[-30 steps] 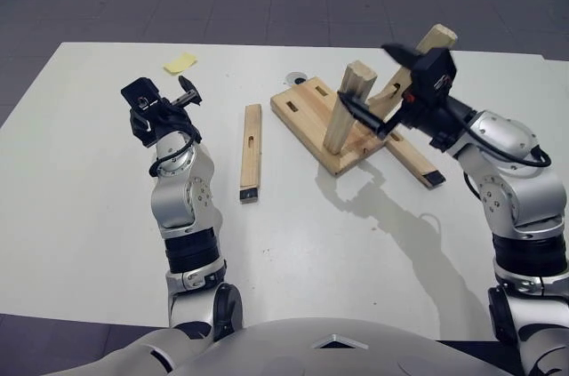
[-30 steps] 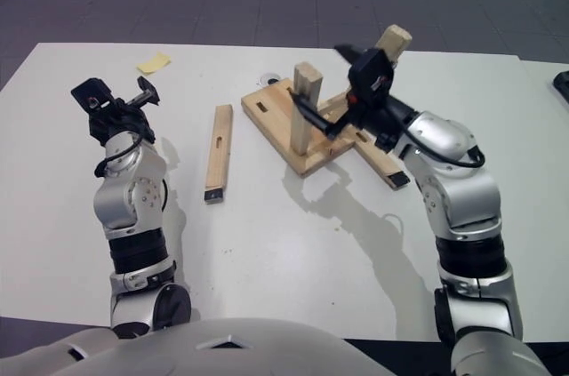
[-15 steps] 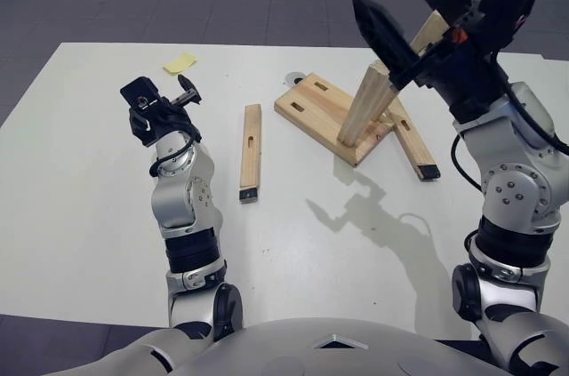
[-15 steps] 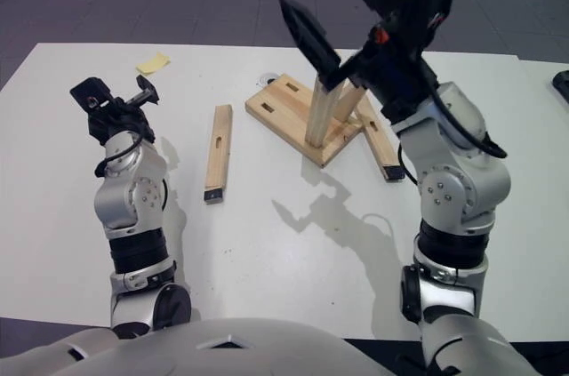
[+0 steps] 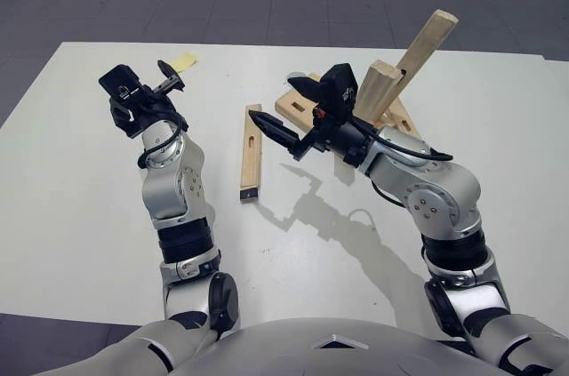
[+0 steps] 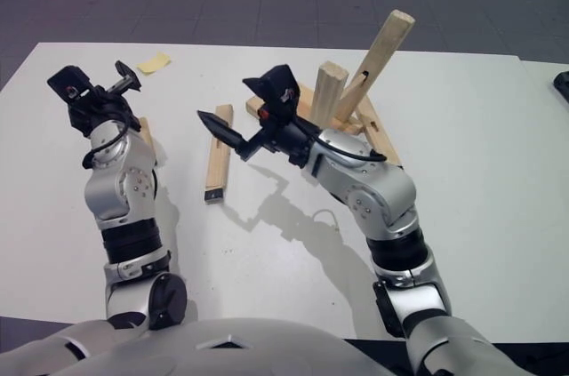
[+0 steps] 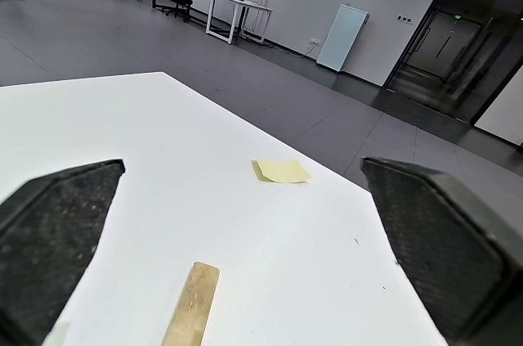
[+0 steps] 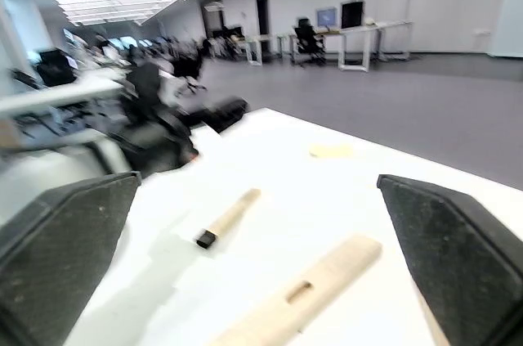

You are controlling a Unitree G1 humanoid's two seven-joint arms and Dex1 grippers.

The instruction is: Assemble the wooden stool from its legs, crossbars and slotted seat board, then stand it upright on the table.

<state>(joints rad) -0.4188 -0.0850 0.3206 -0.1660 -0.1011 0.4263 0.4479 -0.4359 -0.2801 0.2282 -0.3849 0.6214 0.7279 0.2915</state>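
Note:
The slotted seat board lies at the back middle of the white table, mostly hidden by my right arm. Two wooden legs rise from it: a short one and a long tilted one. A slotted wooden bar with a black tip lies flat to the left of the board. Another wooden piece peeks out beside my left arm. My right gripper hangs open well above the bar's far end, holding nothing. My left gripper is raised at the left, open and holding nothing.
A yellow sticky note lies near the table's far left edge and is seen between the left fingers. A dark object sits at the far right edge. The near half of the table is bare.
My right arm has swung leftward from above the stool parts to over the loose bar. The long leg now stands uncovered. My left gripper has shifted slightly back and left.

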